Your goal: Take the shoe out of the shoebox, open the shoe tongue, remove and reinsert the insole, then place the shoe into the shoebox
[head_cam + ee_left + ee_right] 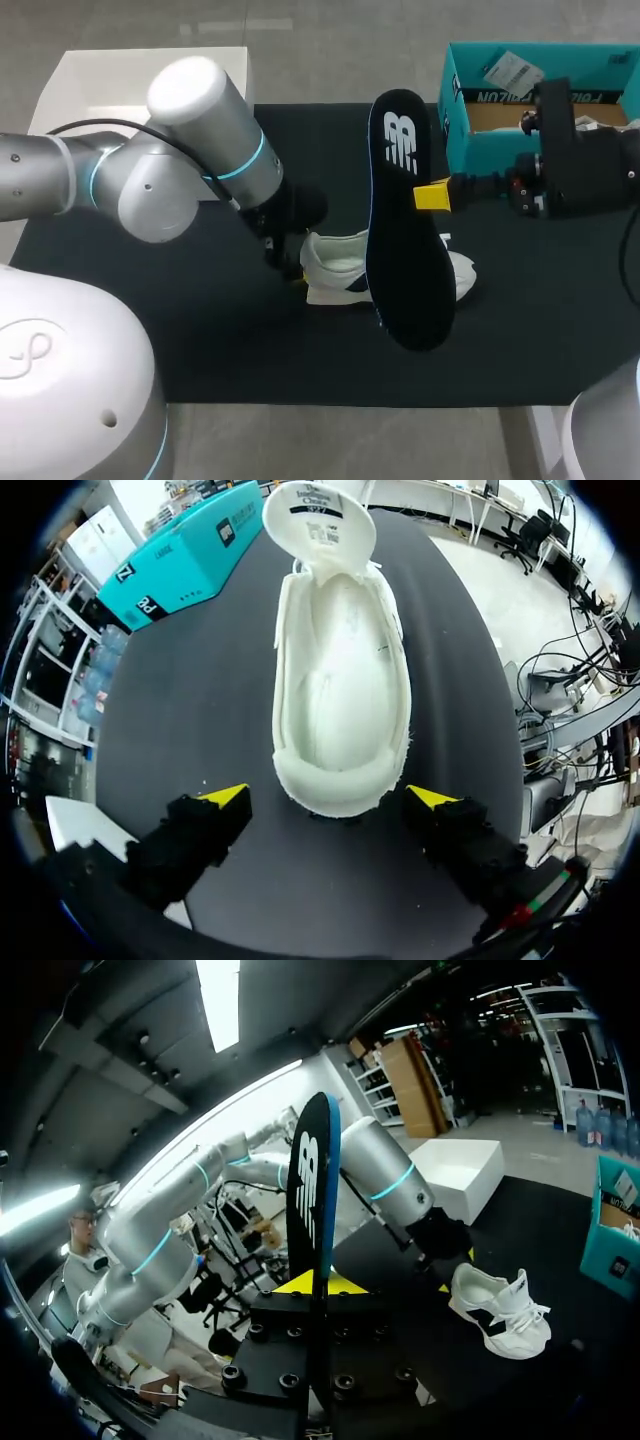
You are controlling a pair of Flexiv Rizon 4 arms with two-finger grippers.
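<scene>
Broadly, the left arm (200,130) comes in low over the black mat (200,330) on the worktop. Its left end effector (328,796) sits just behind the heel of the white shoe (340,680). Its fingers stand apart, one at each side of the heel and clear of it. The right arm (590,170) reaches in level, passing in front of the shoebox (455,130). Its right end effector (315,1282) is clamped on the dark insole (405,230), which it holds up on edge above the shoe.

The teal shoebox lies open behind the right end effector. It shows a brown floor and a white paper slip (510,70); the arm hides much of the rest. A white box (130,80) sits beyond the left arm, and I cannot tell its contents.

Ahead of the left end effector the shoe stands upright on the mat with its tongue (318,515) folded forward. In the head view the insole covers the shoe's middle, and the left end effector is mostly hidden under its own wrist.
</scene>
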